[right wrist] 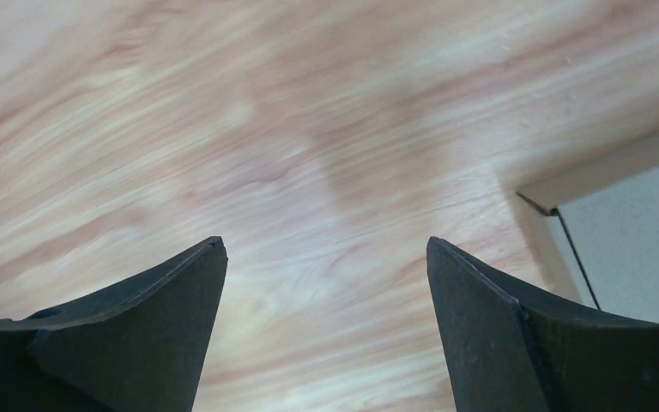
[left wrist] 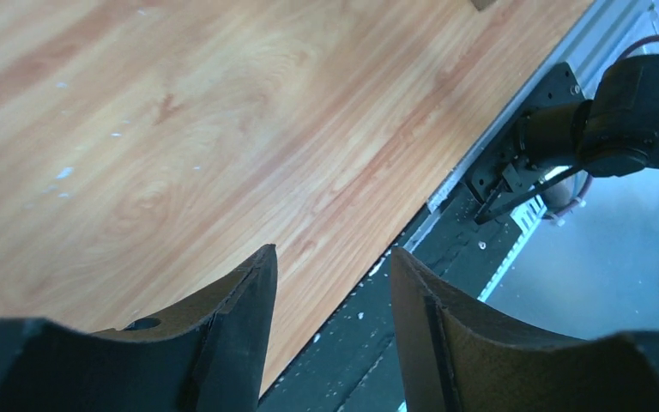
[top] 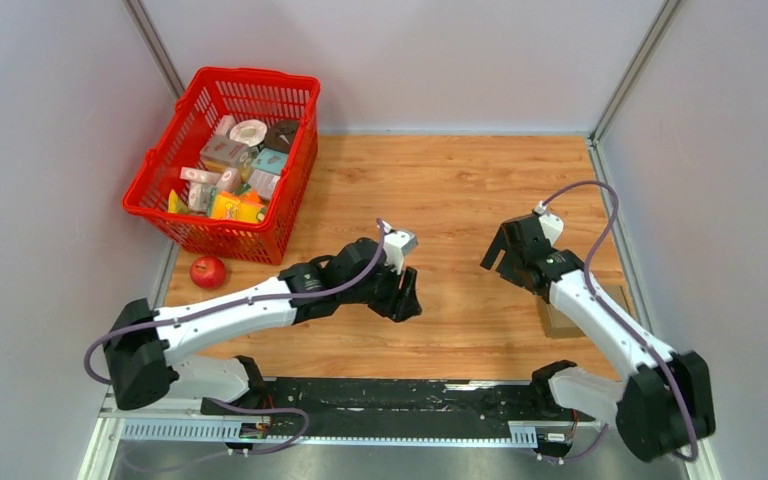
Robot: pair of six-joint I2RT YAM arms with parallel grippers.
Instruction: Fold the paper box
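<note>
Overhead view: paper box point(top: 558, 320) sits at the right edge of the table point(top: 460, 190), near side, partly hidden under the right arm. It is plain brown cardboard, prob. light, stiff across panels and weak at creases. Best taken by a flap edge, pinched gently to avoid crushing. Basket point(top: 165, 165), far left, holds small printed packs point(top: 225, 152); apple point(top: 208, 271) lies just outside it. The 2 grippers, left gripper point(top: 407, 300) and right gripper point(top: 505, 258), hold nothing.

Left wrist view: fingers point(left wrist: 240, 318) moderately apart, gap empty, bare wood below.

Right wrist view: fingers point(right wrist: 163, 326) wide apart, empty, over bare wood.
</note>
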